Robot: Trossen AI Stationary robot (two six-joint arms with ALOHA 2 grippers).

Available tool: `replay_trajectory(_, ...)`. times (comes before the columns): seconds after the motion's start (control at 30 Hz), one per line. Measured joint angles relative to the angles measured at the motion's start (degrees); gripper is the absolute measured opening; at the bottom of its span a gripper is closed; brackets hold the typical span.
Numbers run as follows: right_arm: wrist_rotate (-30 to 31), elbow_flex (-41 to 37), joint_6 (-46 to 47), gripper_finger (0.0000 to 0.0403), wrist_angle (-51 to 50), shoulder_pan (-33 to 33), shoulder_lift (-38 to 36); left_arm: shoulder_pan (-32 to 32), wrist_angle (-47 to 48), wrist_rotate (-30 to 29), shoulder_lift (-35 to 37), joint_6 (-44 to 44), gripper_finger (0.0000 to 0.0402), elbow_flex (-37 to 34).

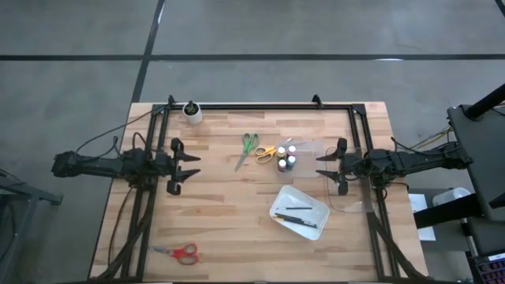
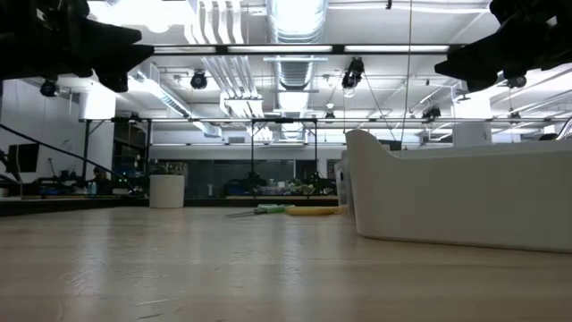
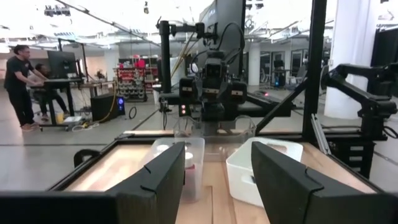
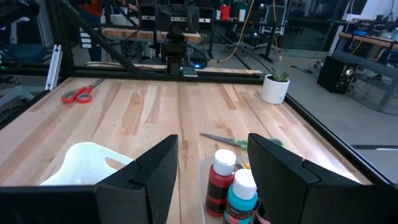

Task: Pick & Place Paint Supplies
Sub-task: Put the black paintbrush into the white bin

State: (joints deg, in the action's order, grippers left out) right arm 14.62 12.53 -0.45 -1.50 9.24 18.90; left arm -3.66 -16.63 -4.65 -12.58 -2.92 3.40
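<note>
Both end effectors hover partly open and empty: the left end effector (image 1: 192, 166) at the wooden tabletop's (image 1: 229, 213) left, the right end effector (image 1: 323, 166) just right of the clustered pale-capped paint bottles (image 1: 286, 158). Green-handled scissors (image 1: 247, 147) and yellow-handled scissors (image 1: 266, 151) lie left of them; several thin dark brushes (image 1: 297, 214) rest in the white rectangular tray (image 1: 281, 204); red-handled scissors (image 1: 180, 252) lie near-left.

Overhead straight down, low level across the tabletop, wrist views facing inward, all sharing the white tray (image 1: 301, 213).

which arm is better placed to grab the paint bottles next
Right, probably. The right gripper hangs open next to the paint bottles; the left gripper waits farther off, across the table.
</note>
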Motion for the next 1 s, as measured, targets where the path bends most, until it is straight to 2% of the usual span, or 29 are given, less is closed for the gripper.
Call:
replay_trajectory(0.6,0.0,0.0,0.0,0.0191,0.0,0.0,0.0,0.0,0.7,0.1,0.0,0.3,0.0187,0.0)
replay_trajectory(1.0,0.0,0.0,0.0,0.0191,0.0,0.0,0.0,0.0,4.7,0.2,0.0,-0.1,0.0187,0.0)
